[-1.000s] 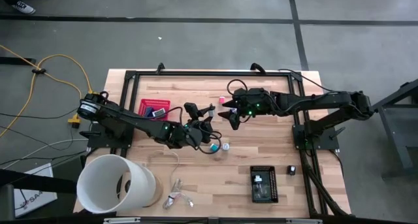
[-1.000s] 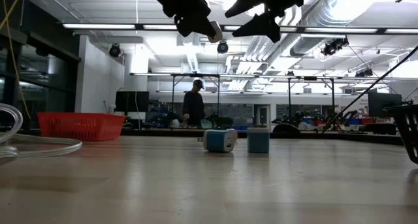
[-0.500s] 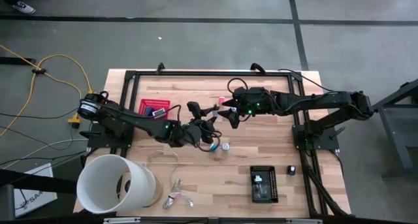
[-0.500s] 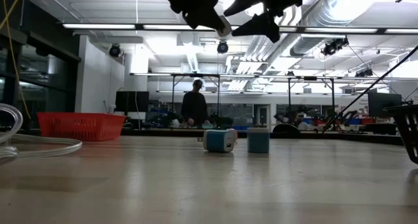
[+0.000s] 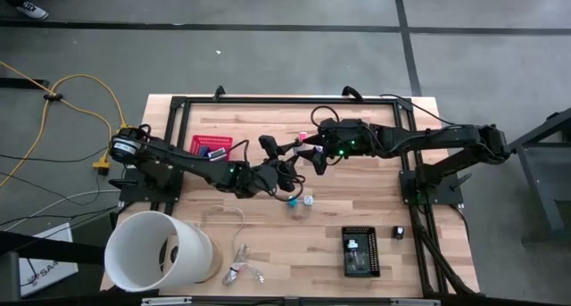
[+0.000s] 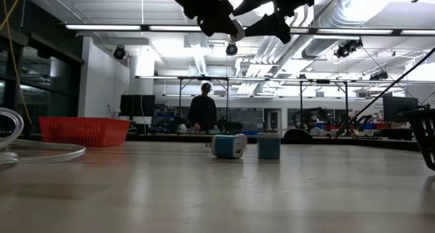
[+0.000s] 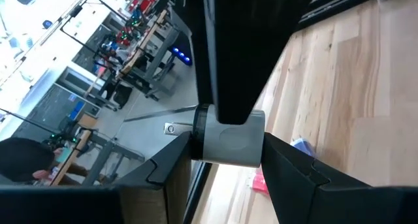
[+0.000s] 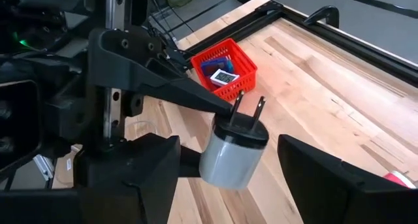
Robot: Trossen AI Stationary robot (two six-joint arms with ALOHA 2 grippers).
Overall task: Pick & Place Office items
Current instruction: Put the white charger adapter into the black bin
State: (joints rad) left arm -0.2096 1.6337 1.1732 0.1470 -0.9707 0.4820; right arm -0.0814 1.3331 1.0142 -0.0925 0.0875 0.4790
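A white plug-in charger (image 8: 232, 157) with two metal prongs hangs in the air above the middle of the table, with my left gripper (image 7: 225, 152) shut on it. My right gripper (image 8: 228, 145) is open and faces it from the table's right. Its two fingers stand on either side of the charger without touching it. In the high view the left gripper (image 5: 290, 153) and the right gripper (image 5: 314, 158) almost meet. A teal block (image 5: 294, 202) and a white-and-blue block (image 5: 309, 199) lie flat on the wood below them. My left gripper pinches the charger's white body (image 7: 204, 138) between its two fingers, one on each side. The fingers (image 8: 196, 100) reach in about level from the table's left. The charger is lifted clear of the table, and its prongs (image 8: 247, 106) stick out past the fingers.
A red basket (image 5: 211, 147) with a few items stands at the far left. A black tray (image 5: 360, 251) and a small black piece (image 5: 399, 232) lie near right. The big white tub (image 5: 161, 251) and a pale wire loop (image 5: 234, 217) are near left. Pink pieces (image 5: 303, 138) lie under the right arm.
My left gripper has carried the charger a little toward the table's right, closer in between the open fingers of my right gripper. The charger stays lifted and held as before.
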